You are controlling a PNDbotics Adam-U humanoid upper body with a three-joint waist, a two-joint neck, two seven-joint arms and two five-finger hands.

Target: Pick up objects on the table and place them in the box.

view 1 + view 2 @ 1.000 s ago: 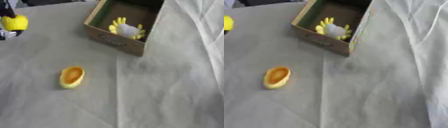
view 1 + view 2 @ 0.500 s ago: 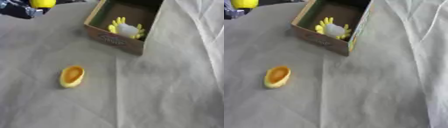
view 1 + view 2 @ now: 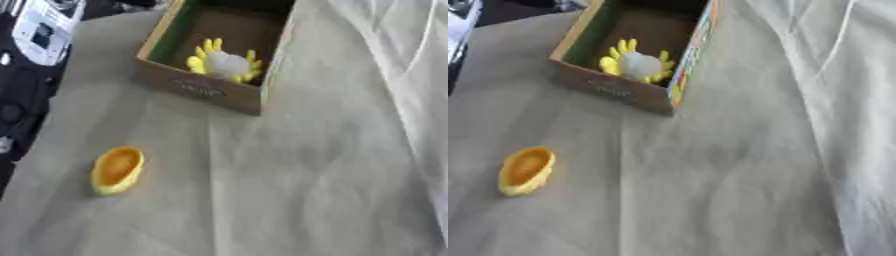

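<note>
Yellow-orange object (image 3: 116, 169): a small oval, bowl-like shape, seen lying on the desk in the lower left of the frame, well apart from the box and touched by nothing.

Desk (image 3: 289, 200): covered with a pale, creased cloth; a fold line is seen running from the lower middle up toward the near corner of the box.

White draped cloth (image 3: 842, 75): seen along the right side of the frame, rising in folds; no task thing is seen on it.

Box (image 3: 203, 92): an open cardboard box in the upper middle of the frame, set askew, with a green inner wall on its left and printing on its near outer wall.

Yellow and white object (image 3: 226, 63): already lying inside the box, against the near wall; yellow petal-like points are seen around a pale round middle.

Robot arm (image 3: 39, 30): a black and white part is seen at the upper left edge, beside the box and well above the yellow-orange object.

Hands: neither hand is shown in either view, so the state of the fingers cannot be told.

Step in hand: judged to be the carrying of another yellow object to the box, since one was seen at the gripper at the upper left a moment ago.

Next move: the other yellow object, if it is in the hand, would need to be carried to the right over the open top of the box.

Risk: the yellow-orange object's rounded sides may let it slide on the cloth if it is approached off-centre.
</note>
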